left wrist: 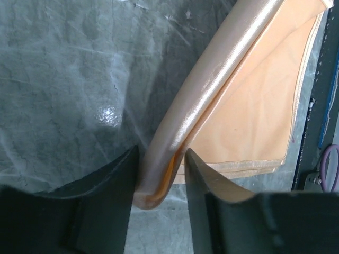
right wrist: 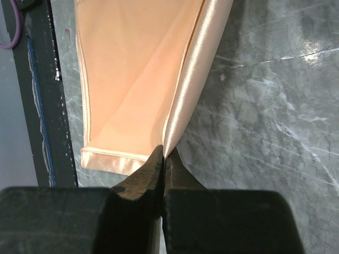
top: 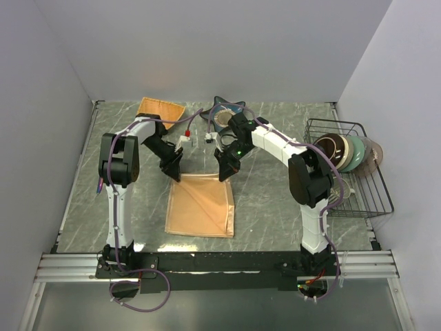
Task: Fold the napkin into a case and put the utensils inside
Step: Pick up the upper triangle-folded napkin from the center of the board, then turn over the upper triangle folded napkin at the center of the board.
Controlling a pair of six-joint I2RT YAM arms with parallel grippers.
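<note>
The peach-orange satin napkin [top: 200, 207] lies folded on the marble table between the arms. My left gripper [top: 175, 172] is at its far left corner. In the left wrist view the napkin [left wrist: 254, 106] has a puffy rolled fold running between that gripper's [left wrist: 161, 153] fingers. The jaws stand apart, so the fold sits loosely between them. My right gripper [top: 224, 171] is at the far right corner. There it [right wrist: 164, 151] is shut, pinching the napkin's [right wrist: 132, 69] shiny raised edge. I cannot make out the utensils in any view.
An orange fan-shaped dish [top: 160, 108] sits at the back left, a dark star-shaped dish [top: 224, 114] at the back centre. Two small pale items [top: 186, 138] behind the grippers are the arms' own camera mounts. A wire rack [top: 358, 186] with plates stands at the right.
</note>
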